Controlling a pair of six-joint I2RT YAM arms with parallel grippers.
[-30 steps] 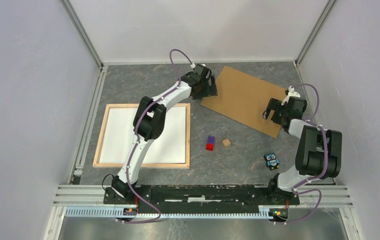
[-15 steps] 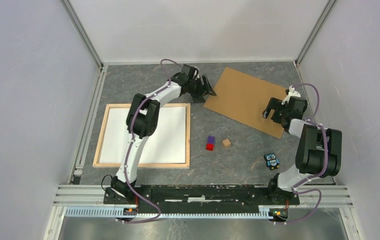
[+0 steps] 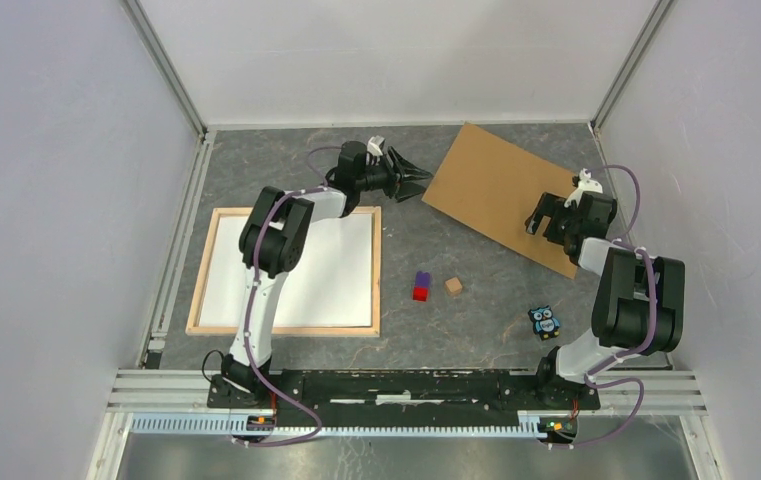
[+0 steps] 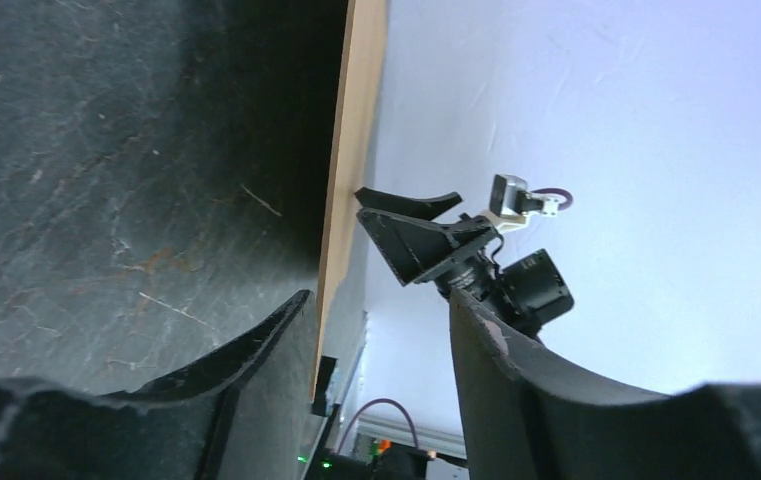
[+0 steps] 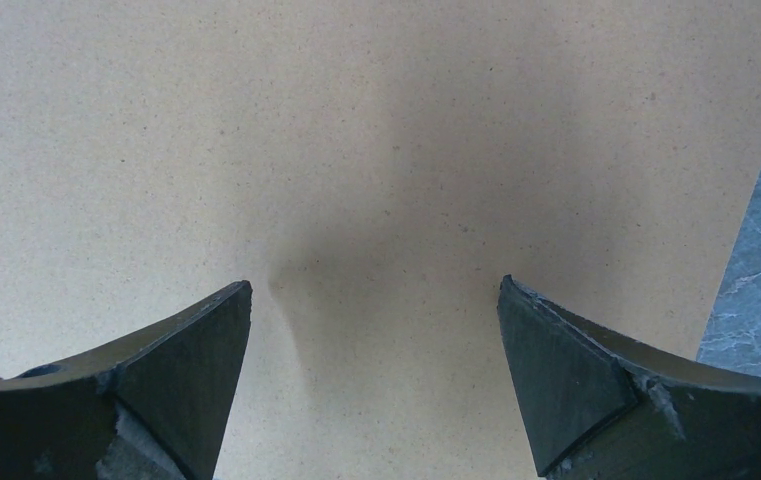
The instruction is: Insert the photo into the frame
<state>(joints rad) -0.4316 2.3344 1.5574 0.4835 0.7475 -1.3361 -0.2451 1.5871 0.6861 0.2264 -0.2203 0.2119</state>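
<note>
Top external view shows the large rectangular picture frame of thin light wooden slats (image 3: 286, 328) lying flat on the dark grey marbled counter (image 3: 406, 240). A plain white rectangular panel (image 3: 326, 280) fills it. I cannot tell whether that is the photo turned face down, and the photo's printed face shows in no view.

Just past the frame's far right corner lies the big brown backing board (image 3: 496, 195), matt, faintly speckled and thin as card. Its long axis slants away from the frame toward the right. The left jaws (image 3: 422, 183) sit at the board's short edge nearest the frame. In the left wrist view that edge runs straight between them, with one finger close on the counter side and the other standing clear of the top face. They are partly open and clamped on nothing. Deep shadow beneath suggests that end is tipped up off the counter.

The right jaws (image 5: 375, 283) hang over the board's end farthest from the frame, spread wide and holding nothing. Whether their tips touch the board is unclear.

The next move looks like a pinch on the board's edge, which lies edge-on to the left jaws. The left arm is also the nearer to the frame.

Right of the frame and apart from it stand a red-and-purple block pair (image 3: 421, 287), a small pale wooden cube (image 3: 453, 286) and, further right, a blue owl figure (image 3: 544, 321).
</note>
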